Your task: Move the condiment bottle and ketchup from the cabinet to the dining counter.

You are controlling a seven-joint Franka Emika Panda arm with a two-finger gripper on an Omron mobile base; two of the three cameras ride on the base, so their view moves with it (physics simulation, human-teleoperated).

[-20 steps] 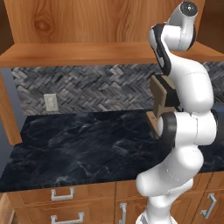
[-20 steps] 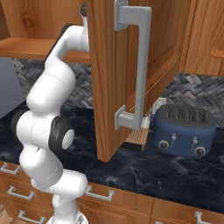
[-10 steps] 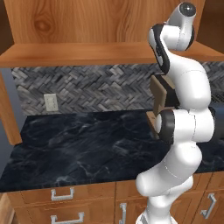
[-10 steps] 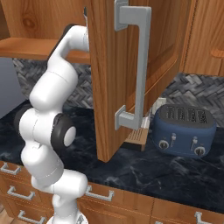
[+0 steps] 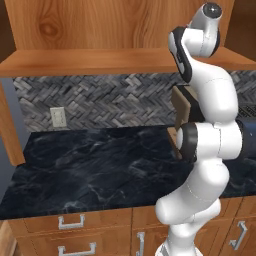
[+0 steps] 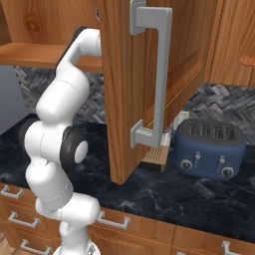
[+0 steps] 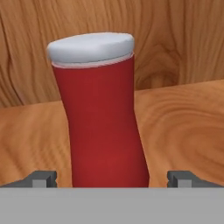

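Observation:
The ketchup (image 7: 103,127), a red bottle with a pale flat top, stands upright on the cabinet's wooden shelf (image 7: 183,118) right in front of the hand. My gripper (image 7: 113,178) is open, with one fingertip on each side of the bottle's base and a gap to the bottle on both sides. The arm (image 5: 207,90) reaches up into the cabinet (image 5: 100,62) behind its open door (image 6: 124,99). The condiment bottle and the dining counter are out of view.
The open cabinet door with its long silver handle (image 6: 159,74) hangs over the black countertop (image 5: 100,170). A blue toaster (image 6: 211,149) and a wooden block (image 6: 154,155) stand on that countertop to the right. Grey herringbone tile (image 5: 110,100) backs it.
The arm's elbow has drifted slightly to the right in the right base view. The jaws stay open.

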